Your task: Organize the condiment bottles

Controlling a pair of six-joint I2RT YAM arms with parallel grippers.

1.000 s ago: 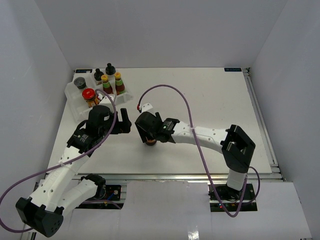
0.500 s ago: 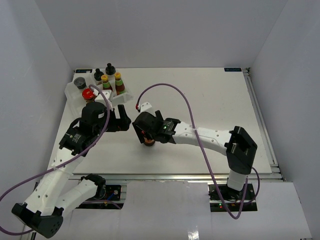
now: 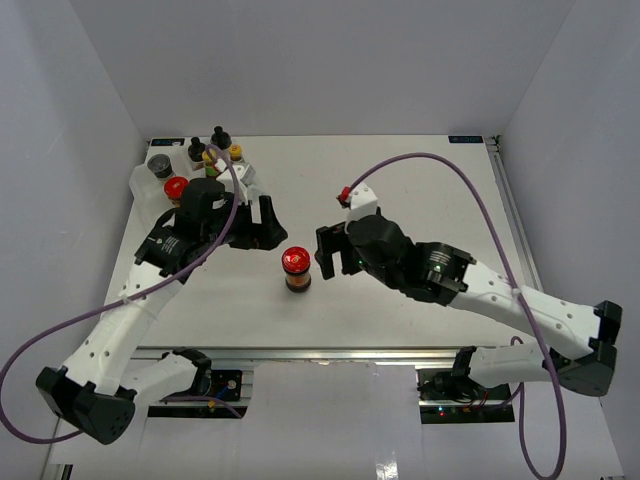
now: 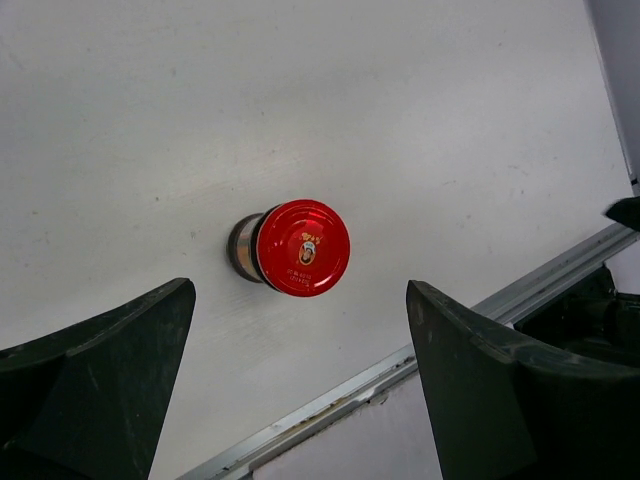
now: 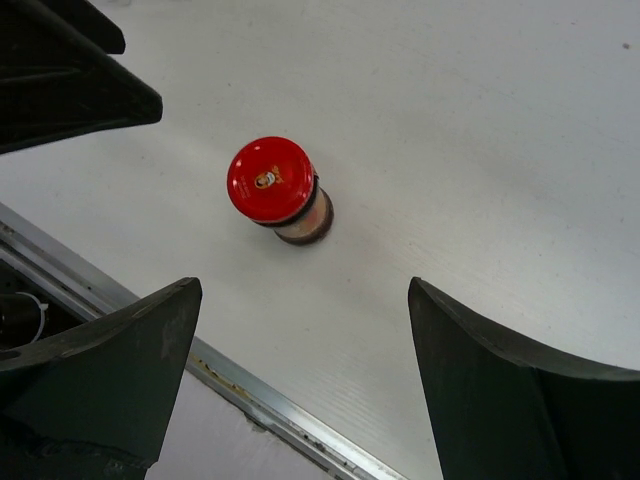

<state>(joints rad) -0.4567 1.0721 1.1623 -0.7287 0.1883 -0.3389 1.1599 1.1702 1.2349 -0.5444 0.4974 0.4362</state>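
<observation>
1. Two claws face each other high over the table. Both have their jaws spread wide and neither holds anything.
2. The left claw points toward the middle of the table. In its wrist view its dark fingers stand on either side of the jar with bare table between, touching nothing.
3. One red-lidded jar stands upright on the table between the two claws. It is just ahead of each pair of tips, apart from both, and a little nearer the arm bases than either claw.
4. The right claw is just beside the jar on the side away from the left claw. Its fingers are equally wide apart and clear of the red lid.
5. Behind the left claw, past its wrist, a clear tray sits at the far left corner of the table.
6. The tray holds a second red-lidded jar, a dark-lidded jar, two black-capped shakers and the yellow-capped bottles.
7. The left arm covers part of that group, so I cannot tell their exact compartments.
8. A purple cable loops above the right arm.
</observation>
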